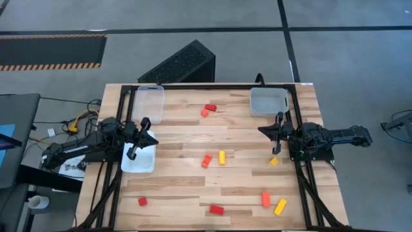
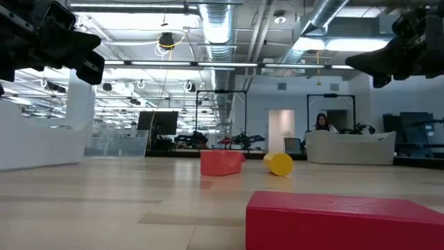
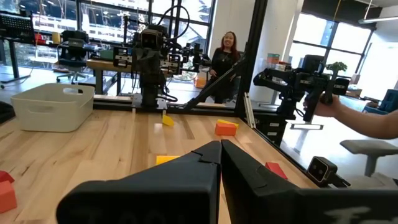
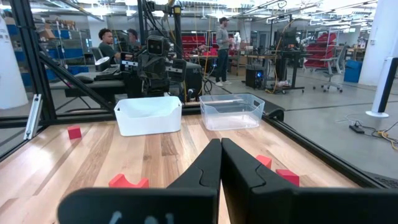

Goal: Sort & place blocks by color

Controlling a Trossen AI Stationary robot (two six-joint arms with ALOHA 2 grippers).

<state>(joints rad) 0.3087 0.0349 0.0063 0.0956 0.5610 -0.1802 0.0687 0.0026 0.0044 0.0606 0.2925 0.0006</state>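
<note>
Several small blocks lie scattered flat on the wooden table: a red (image 1: 210,107) and an orange one (image 1: 204,113) at the far middle, an orange (image 1: 206,160) and a yellow one (image 1: 222,157) at the centre, a yellow one (image 1: 274,161) at the right. Others lie near the front: red (image 1: 142,201), red (image 1: 216,209), orange (image 1: 265,199), yellow (image 1: 280,207). My left gripper (image 3: 220,149) is shut and empty, held level above the white tray (image 1: 139,158) at the left edge. My right gripper (image 4: 221,146) is also shut and empty, held level at the right edge.
A clear tray (image 1: 149,103) stands at the far left and another tray (image 1: 268,101) at the far right. A black frame (image 1: 302,187) runs around the table. Beyond the table, the left wrist view shows a person's hand with a device (image 3: 298,81).
</note>
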